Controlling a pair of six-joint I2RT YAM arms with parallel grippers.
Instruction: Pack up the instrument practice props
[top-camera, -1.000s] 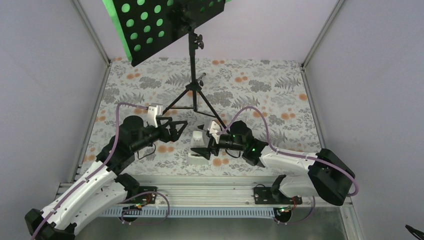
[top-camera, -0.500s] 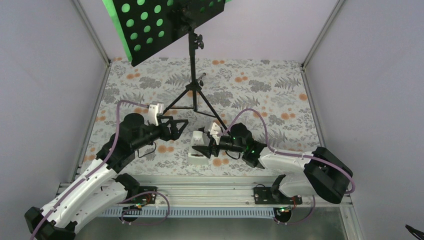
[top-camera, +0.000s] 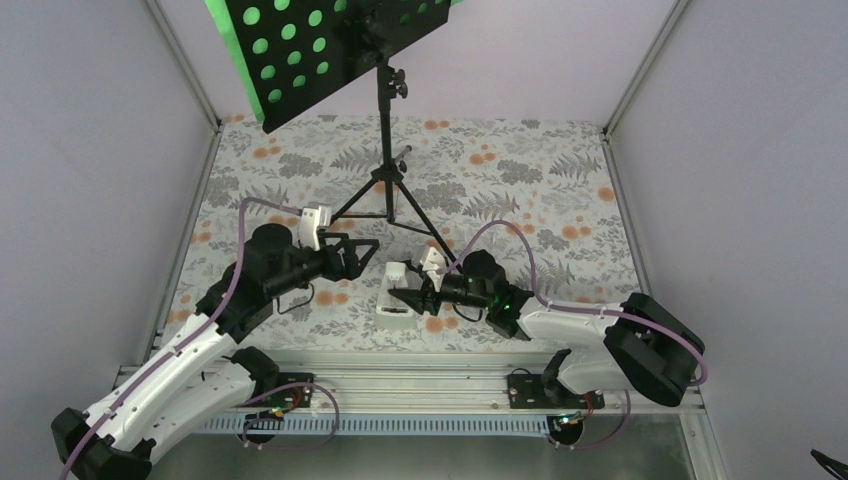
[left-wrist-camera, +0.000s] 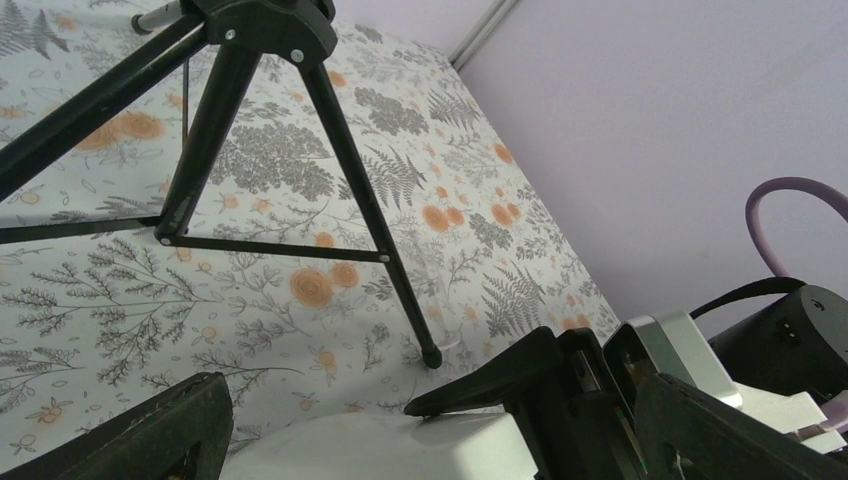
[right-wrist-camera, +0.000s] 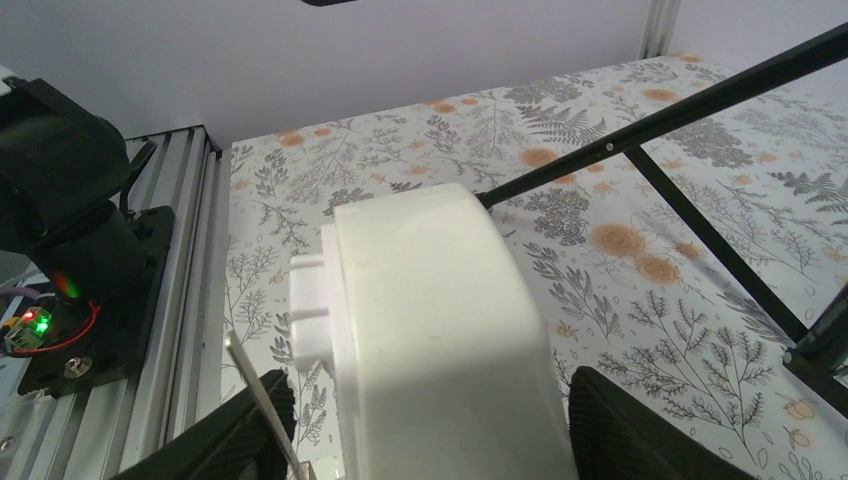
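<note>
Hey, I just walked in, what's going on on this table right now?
Two robot arms are working on packing up music practice gear. The right gripper has its fingers on either side of a white metronome standing on the flowered table; whether it is clamped is unclear. The left gripper is open and empty, close to the tripod legs of the black music stand, which stands upright with green sheet-music pages on its desk.
</note>
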